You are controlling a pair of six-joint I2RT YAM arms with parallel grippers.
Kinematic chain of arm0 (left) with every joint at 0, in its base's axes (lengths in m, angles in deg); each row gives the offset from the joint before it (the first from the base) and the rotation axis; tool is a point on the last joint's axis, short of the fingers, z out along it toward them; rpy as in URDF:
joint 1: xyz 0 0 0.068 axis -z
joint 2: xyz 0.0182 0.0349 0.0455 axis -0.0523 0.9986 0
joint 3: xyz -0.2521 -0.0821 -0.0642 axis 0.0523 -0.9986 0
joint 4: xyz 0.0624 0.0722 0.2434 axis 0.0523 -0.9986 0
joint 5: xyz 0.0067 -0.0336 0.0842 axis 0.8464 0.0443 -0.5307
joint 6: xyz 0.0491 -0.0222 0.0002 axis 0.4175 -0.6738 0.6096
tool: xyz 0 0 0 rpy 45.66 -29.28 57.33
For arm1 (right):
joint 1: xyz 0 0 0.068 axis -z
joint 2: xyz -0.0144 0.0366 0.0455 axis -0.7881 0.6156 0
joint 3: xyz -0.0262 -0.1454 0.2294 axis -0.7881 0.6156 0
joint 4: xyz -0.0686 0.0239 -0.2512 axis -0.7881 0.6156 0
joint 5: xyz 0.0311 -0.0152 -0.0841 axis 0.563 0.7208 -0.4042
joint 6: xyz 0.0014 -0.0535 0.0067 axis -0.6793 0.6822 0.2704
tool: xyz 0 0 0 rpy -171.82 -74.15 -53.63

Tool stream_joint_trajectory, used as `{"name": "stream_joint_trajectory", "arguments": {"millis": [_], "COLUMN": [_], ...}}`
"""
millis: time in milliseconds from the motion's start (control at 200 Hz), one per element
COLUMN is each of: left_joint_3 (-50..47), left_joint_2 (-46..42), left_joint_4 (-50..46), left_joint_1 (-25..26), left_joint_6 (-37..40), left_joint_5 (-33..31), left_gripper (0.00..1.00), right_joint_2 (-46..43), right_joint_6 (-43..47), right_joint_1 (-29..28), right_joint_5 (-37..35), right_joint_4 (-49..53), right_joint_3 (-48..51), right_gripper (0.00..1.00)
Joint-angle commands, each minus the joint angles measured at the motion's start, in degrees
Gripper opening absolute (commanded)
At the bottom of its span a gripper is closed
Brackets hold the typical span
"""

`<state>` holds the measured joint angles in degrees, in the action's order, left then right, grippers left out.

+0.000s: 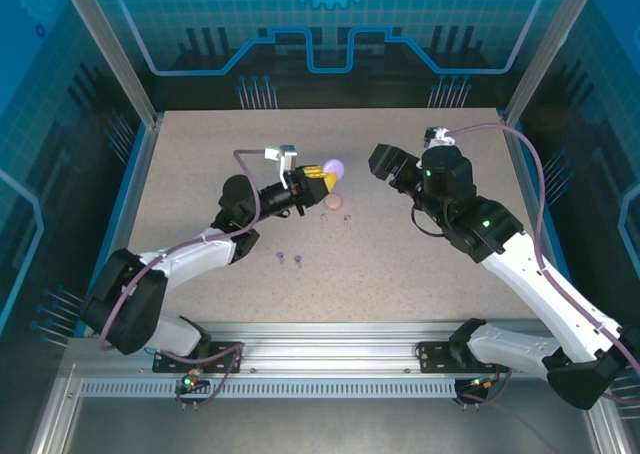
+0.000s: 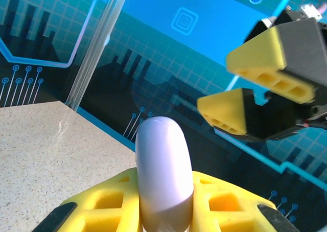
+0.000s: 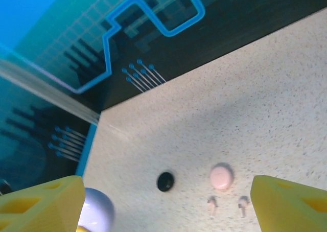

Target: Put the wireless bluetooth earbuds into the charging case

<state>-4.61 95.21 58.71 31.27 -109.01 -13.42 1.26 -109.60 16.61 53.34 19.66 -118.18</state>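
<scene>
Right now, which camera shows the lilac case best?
The left wrist view: the lilac case stands large and close between the left arm's yellow fingers. The top view shows it as a small lilac blob; the right wrist view catches just part of it at the bottom edge.

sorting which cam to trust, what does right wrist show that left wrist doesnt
Right wrist, not left wrist: pink case, two pink earbuds and black case lying on the table. Left wrist, not right wrist: left gripper pinching the lilac case on both sides. Both: lilac case, the open right gripper, the table.
</scene>
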Motion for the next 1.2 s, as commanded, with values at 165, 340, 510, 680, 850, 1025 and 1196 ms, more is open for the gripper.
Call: {"name": "stream_joint_trajectory", "arguments": {"millis": [165,340,510,680,850,1025,1196], "left_joint_3": [6.39,6.75,6.93,7.27,7.26,7.54,7.62], "left_joint_2": [-5.00,-3.75,-2.34,-1.93,-1.96,-2.11,-2.02], "left_joint_4": [-19.87,-18.31,-16.40,-16.66,-16.66,-17.11,-17.15], "left_joint_1": [-1.49,-4.29,-6.02,-6.12,-6.15,-6.13,-6.12], "left_joint_6": [10.53,6.36,2.80,2.14,1.90,1.98,1.73], "left_joint_5": [9.43,14.54,19.13,20.83,21.66,22.14,22.75], "left_gripper": [0.00,0.00,0.00,0.00,0.00,0.00,0.00], "right_joint_2": [-0.40,-1.04,0.26,2.49,5.48,7.84,9.35], "right_joint_6": [25.90,32.15,32.16,30.53,29.93,29.82,29.30], "right_joint_1": [2.70,4.15,4.24,4.07,3.69,3.23,3.15], "right_joint_5": [19.25,28.44,31.15,32.07,32.88,32.71,31.87], "right_joint_4": [-7.79,-13.34,-15.63,-18.65,-20.03,-20.53,-21.29], "right_joint_3": [3.02,7.89,9.99,10.72,9.51,8.27,7.99], "right_gripper": [0.85,0.84,0.82,0.81,0.80,0.78,0.76]}}
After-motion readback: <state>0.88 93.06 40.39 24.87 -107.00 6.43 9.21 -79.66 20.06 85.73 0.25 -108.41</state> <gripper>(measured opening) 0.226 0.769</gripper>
